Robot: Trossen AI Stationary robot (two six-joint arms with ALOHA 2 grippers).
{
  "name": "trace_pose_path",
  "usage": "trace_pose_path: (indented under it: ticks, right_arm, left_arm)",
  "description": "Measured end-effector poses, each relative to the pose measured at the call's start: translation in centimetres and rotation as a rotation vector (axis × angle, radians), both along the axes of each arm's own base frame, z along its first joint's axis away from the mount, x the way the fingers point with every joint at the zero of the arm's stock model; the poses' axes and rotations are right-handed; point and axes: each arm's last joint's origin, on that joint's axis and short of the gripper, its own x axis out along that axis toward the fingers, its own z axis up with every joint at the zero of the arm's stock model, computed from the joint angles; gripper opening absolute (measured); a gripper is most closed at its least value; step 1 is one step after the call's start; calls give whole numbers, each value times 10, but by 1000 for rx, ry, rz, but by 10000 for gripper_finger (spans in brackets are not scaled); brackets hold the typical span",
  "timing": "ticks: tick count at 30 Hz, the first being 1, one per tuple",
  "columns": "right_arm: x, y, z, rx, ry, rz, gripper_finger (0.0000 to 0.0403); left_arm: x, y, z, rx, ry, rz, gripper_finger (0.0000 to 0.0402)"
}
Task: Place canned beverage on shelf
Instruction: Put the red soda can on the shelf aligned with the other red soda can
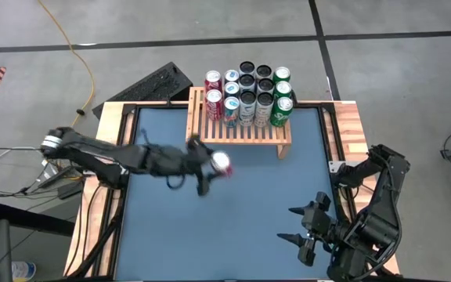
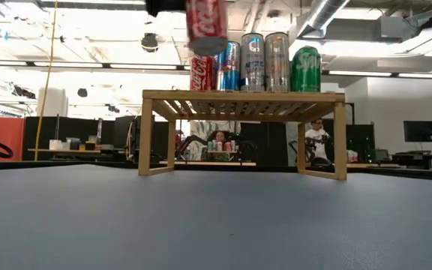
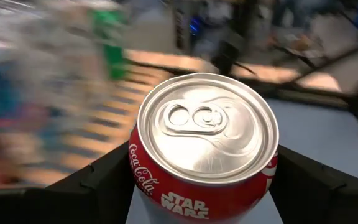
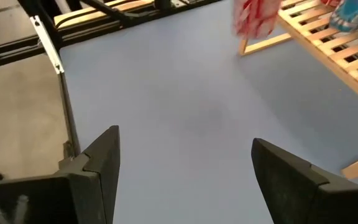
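Observation:
A red Coca-Cola can [image 1: 222, 163] hangs in the air over the blue table top, just near-left of the shelf, with my left gripper [image 1: 210, 168] shut on it. In the low view the can [image 2: 205, 26] is higher than the shelf top. The shelf [image 1: 241, 131], a low light-wood slatted rack, stands on its short legs at the table's far side. Several cans [image 1: 247, 95] stand on its far part. My right gripper [image 1: 297, 223] waits open at the near right, and nothing is between its fingers [image 4: 98, 165]. My left gripper pinches the can's side wall [image 3: 139, 177] between its two fingers [image 3: 95, 183], just below the top rim. The fingers reach in nearly level from the table's left. The can is lifted clear of the table, roughly upright, with its silver top [image 3: 207, 127] showing.
The near strip of the shelf's slats [image 1: 245, 135] is bare. Wooden rails [image 1: 351, 125] edge the blue table. A black keyboard-like object [image 1: 151, 84] and a yellow cable [image 1: 81, 59] lie on the floor beyond the table. People [image 2: 317, 136] sit in the room behind.

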Motion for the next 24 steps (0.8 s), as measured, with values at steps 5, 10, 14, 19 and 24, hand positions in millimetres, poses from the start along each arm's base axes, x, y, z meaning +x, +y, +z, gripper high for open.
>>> trace_pose_path:
  ticks: [5,10,14,19,24]
  right_arm:
    - [6,-7,0,-20,9,-27,285]
    - [13,-14,-1,-23,19,-59,285]
    - [17,-18,-1,-23,24,-74,285]
    - [18,-19,-1,-21,26,-80,285]
    - [18,-19,-1,-22,27,-82,285]
  left_arm:
    - [-29,49,6,41,-39,145,284]
    - [-29,87,-3,59,25,167,284]
    - [-25,112,-12,63,68,155,284]
    - [-27,135,-18,56,103,169,284]
    - [-31,148,-16,40,71,157,287]
